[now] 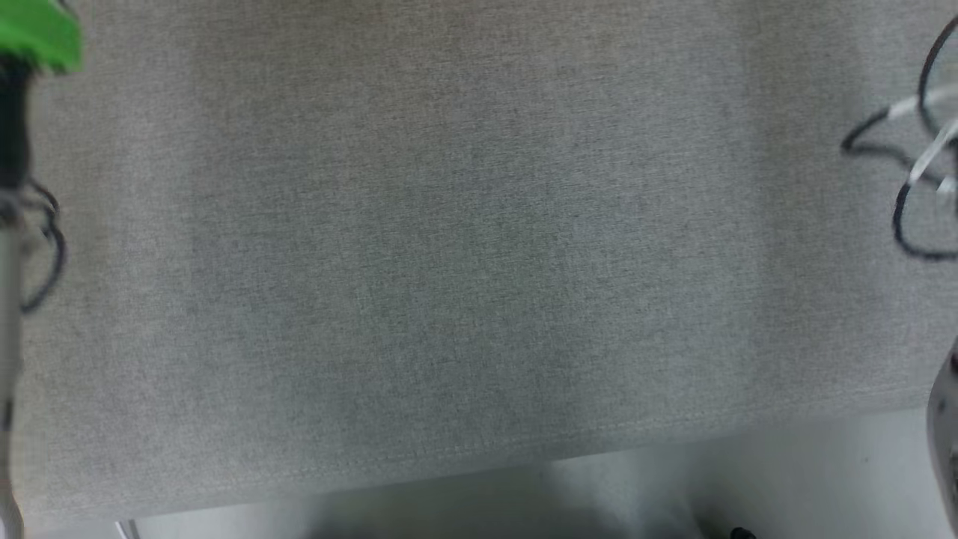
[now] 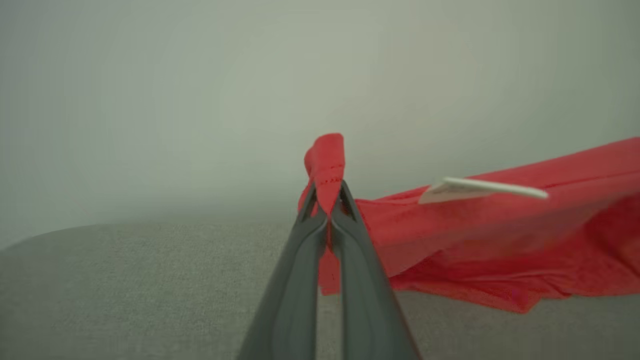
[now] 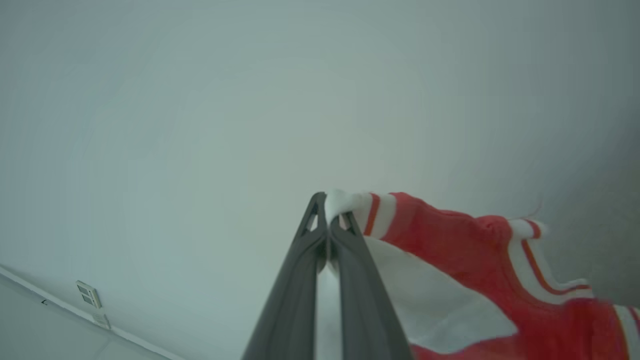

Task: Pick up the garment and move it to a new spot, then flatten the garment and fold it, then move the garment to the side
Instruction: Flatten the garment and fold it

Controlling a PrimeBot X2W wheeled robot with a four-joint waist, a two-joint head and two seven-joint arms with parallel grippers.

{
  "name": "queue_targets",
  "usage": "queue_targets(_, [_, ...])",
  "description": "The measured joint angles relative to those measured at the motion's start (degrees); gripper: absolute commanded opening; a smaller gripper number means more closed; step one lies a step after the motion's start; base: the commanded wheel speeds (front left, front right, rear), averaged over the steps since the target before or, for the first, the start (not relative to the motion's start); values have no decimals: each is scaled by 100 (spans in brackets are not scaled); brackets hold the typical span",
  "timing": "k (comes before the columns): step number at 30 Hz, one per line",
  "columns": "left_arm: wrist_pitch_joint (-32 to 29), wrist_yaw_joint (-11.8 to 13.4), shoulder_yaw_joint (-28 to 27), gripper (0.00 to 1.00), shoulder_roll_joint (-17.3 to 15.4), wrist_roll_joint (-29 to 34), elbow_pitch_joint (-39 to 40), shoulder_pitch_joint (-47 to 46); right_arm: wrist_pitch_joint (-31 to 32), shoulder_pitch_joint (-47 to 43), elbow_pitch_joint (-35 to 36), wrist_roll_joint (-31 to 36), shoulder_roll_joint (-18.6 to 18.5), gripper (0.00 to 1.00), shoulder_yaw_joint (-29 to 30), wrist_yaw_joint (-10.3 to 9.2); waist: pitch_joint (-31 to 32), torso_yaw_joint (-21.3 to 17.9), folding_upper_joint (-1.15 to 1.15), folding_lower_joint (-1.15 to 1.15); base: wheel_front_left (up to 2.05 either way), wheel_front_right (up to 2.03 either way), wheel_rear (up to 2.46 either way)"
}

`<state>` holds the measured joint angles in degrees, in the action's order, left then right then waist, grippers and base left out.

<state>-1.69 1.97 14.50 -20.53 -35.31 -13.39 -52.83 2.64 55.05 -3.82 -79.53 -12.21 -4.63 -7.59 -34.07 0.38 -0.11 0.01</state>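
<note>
In the head view we count one grey woven tabletop, two tangles of black cable, one at each side edge, and one blurred green object, cut off at the upper left.

In the left wrist view, the left gripper is clamped tight on a corner of the one red fabric garment. The garment stretches rightward over the tabletop and is cut off by the frame; we cannot tell whether it touches. One white label shows.

In the right wrist view, the right gripper pinches the garment's white-and-red striped edge, fully closed.

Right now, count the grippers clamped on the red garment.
2. The left gripper pinches a red hem of the garment; the right gripper pinches its white-striped edge.
</note>
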Motion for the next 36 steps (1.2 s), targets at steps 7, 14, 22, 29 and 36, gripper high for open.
queue_targets(7, [493,-49,-94,0,29,-101,-278,1449,0,-1516,268,-129,175,0,-32,152,323,-94,0,0,0,0,0])
queue_targets(14, [773,-54,-264,0,263,-492,-327,2419,0,-2512,561,-211,227,0,-25,146,825,-189,0,-1,0,0,0])
queue_targets(22, [956,-74,-281,0,393,-655,-407,3407,27,-3765,791,-223,261,0,-53,93,1454,-260,0,-1,0,0,0])
queue_targets(29, [1032,-46,-309,0,375,-675,-89,4159,43,-4754,917,-186,232,0,-44,49,1919,-341,0,-2,0,0,0])
queue_targets(36, [1080,7,-247,0,547,-689,234,4801,-5,-5648,989,-187,182,0,224,48,2101,-405,0,-2,0,0,0])
